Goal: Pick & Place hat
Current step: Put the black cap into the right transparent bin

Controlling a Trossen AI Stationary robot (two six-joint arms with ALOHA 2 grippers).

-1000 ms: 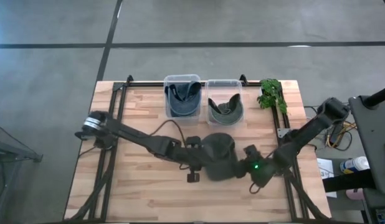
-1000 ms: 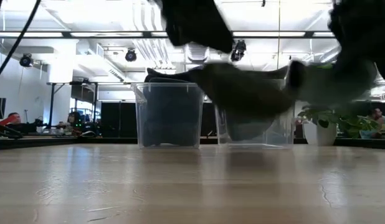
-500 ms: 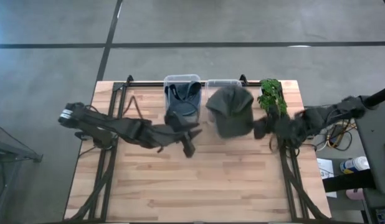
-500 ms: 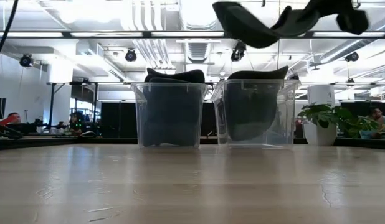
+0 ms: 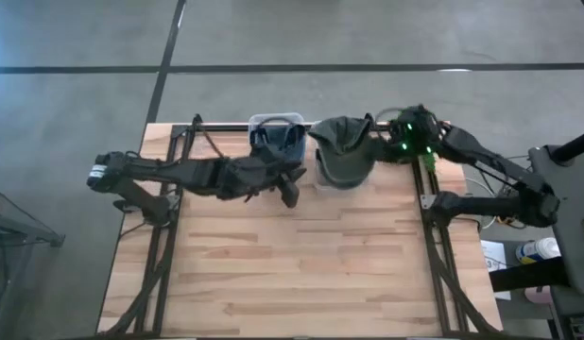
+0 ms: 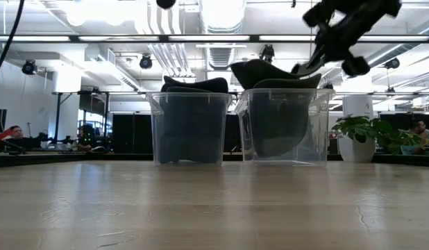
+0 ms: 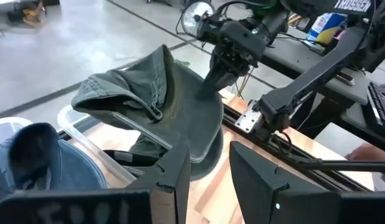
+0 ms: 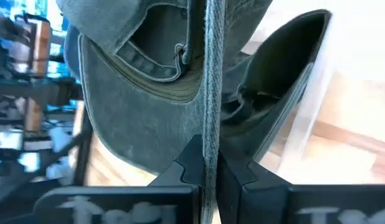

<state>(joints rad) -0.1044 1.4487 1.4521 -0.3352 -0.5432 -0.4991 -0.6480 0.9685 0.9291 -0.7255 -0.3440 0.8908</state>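
Observation:
A grey-green hat [image 5: 341, 142] hangs from my right gripper [image 5: 382, 149] at the mouth of the right clear bin [image 6: 313, 132], which stands at the table's far edge. A second green hat [image 8: 286, 81] sits in that bin. The left clear bin [image 6: 190, 128] holds blue hats [image 5: 276, 149]. My left gripper [image 7: 208, 163] is open and empty. It is in front of the left bin [image 5: 289, 195] and points toward the held hat [image 7: 180, 106]. My right gripper pinches the hat's brim at its edge [image 8: 209, 134] between its two fingers. It comes from the table's right side, slanting down. The crown [image 7: 124, 87] hangs crumpled beyond the brim, over the bin's mouth. Whether the hat rests on the hat below, I cannot tell.
A potted plant [image 6: 367, 132] stands at the far right corner, right beside my right arm. A black rail [image 5: 226, 126] runs along the table's far edge. The near half of the wooden table [image 5: 301, 274] is bare.
My right gripper has carried the green hat up from the table's middle toward the far edge, then down onto the right bin's mouth. My left gripper has drawn away from the hat toward the far edge and now is in front of the left bin.

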